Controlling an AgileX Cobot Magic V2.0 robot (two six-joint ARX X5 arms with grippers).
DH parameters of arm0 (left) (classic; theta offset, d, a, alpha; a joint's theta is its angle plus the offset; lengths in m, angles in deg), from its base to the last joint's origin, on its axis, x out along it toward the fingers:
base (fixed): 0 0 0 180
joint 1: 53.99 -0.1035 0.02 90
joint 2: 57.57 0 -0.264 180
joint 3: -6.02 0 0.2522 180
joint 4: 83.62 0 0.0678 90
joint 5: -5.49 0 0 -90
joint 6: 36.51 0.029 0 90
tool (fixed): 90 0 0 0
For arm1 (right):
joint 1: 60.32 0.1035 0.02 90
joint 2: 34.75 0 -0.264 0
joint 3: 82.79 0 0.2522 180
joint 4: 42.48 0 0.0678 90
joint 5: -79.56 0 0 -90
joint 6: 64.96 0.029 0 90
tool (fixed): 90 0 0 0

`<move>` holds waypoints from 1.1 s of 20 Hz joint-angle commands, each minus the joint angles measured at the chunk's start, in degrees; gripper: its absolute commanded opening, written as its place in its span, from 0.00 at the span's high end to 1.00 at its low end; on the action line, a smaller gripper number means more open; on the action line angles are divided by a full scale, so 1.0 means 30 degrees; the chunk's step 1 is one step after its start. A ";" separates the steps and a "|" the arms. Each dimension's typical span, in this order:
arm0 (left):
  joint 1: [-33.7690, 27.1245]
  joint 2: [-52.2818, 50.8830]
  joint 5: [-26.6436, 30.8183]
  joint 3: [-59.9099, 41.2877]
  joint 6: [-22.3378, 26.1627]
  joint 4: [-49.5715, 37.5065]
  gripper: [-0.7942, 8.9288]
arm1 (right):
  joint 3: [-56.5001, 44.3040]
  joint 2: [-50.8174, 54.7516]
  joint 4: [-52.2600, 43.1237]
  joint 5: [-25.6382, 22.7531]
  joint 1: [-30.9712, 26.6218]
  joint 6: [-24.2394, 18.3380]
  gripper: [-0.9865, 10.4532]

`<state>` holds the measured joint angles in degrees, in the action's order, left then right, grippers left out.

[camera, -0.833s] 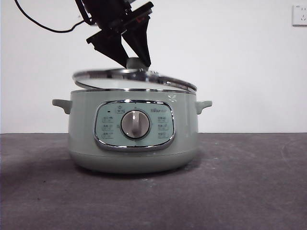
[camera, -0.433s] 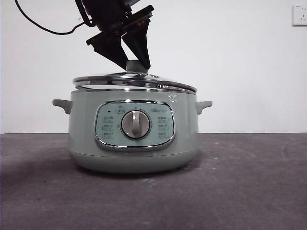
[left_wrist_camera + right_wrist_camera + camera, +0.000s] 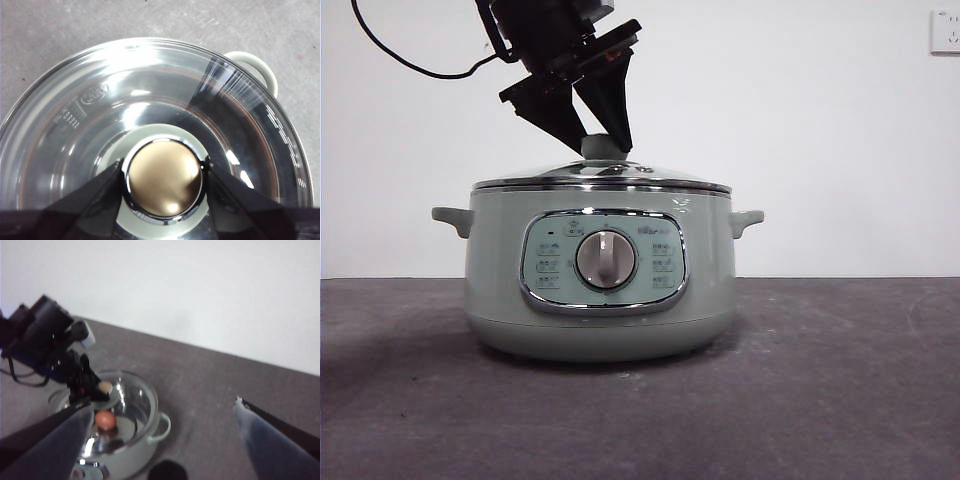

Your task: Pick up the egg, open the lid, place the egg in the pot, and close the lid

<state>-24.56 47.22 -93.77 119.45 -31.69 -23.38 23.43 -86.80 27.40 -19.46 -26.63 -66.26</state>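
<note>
The pale green pot (image 3: 600,300) stands on the table. The glass lid (image 3: 600,178) lies flat on its rim. My left gripper (image 3: 605,140) comes down from above, its jaws shut on the lid's knob (image 3: 163,177), one on each side. The left wrist view shows the lid's glass (image 3: 100,115) and one pot handle (image 3: 255,67). In the right wrist view the reddish-brown egg (image 3: 104,419) shows through the lid, inside the pot (image 3: 145,450). My right gripper (image 3: 163,405) hangs open and empty, high above the table and off to the side of the pot.
The dark grey table (image 3: 820,380) stretches to both sides of the pot. A white wall stands behind, with a socket (image 3: 944,32) at the upper right. A black cable (image 3: 410,62) trails from the left arm.
The lid, tilted with one edge raised a second ago, has come down level onto the pot's rim. My left gripper has kept its hold on the knob.
</note>
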 commanded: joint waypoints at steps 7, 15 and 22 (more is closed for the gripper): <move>0.0058 0.0240 0.0044 0.0036 -0.0350 0.0350 0.39 | -0.0051 -0.0022 0.2594 0.0568 0.0036 -0.0066 0.50; 0.0044 -0.1348 0.0007 0.0036 -0.0612 0.0831 0.39 | -0.0051 -0.0153 0.4357 0.3512 0.0044 0.0204 0.50; 0.0044 -0.3971 -0.0066 0.0036 -0.0758 0.3993 0.39 | -0.0051 -0.0954 0.6710 0.5610 0.0044 0.0291 0.50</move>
<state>-24.56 35.79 -93.73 119.59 -33.42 -12.47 23.43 -89.30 47.31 -3.02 -26.58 -65.93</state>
